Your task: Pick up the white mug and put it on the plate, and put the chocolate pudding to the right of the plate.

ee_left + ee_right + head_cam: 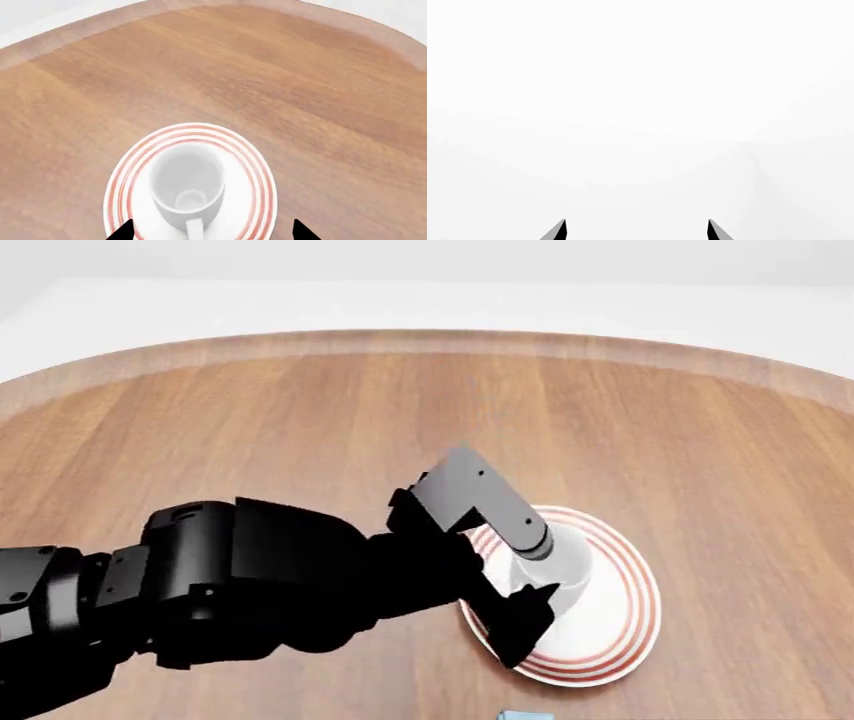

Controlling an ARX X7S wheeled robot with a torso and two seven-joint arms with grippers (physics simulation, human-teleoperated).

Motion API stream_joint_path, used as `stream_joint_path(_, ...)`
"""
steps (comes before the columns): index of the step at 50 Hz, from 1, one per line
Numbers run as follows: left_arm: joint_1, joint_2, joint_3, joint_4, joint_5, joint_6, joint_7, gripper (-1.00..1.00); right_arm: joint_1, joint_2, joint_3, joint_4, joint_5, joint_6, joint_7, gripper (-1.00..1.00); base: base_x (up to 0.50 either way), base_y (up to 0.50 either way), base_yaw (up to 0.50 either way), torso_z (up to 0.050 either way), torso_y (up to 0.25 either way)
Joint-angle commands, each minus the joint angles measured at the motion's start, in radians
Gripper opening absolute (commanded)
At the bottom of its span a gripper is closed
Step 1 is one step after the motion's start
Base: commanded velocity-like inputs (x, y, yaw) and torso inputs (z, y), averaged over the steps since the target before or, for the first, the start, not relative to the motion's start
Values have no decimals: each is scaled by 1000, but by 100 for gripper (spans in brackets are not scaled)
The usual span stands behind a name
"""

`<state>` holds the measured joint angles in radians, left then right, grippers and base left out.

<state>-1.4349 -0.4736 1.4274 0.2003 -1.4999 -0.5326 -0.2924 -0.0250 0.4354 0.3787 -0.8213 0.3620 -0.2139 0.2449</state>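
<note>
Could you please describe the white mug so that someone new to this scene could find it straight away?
On the round wooden table, find the white plate with red rings round its rim. The white mug stands upright on it, between the left gripper's open fingers; plain glossy white, with a loop handle.

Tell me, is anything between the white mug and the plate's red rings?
No. In the left wrist view, only bare white plate lies between the white mug and the rings.

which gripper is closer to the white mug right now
Left. The left gripper hangs open just above the white mug on the plate; the right gripper faces blank white, nowhere near.
</note>
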Motion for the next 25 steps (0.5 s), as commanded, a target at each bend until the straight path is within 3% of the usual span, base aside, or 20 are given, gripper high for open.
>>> stream_joint_path(1, -13, -82, -68, 144, 21, 28, -14, 100, -6, -17, 16, -5, -17, 0, -21, 100, 0, 0, 0, 0, 0)
stream_joint_path(25, -8, -305, -197, 187, -22, 145, 9, 100, -7, -21, -11, 5, -33, -11, -24, 100, 0, 0, 0, 0, 0)
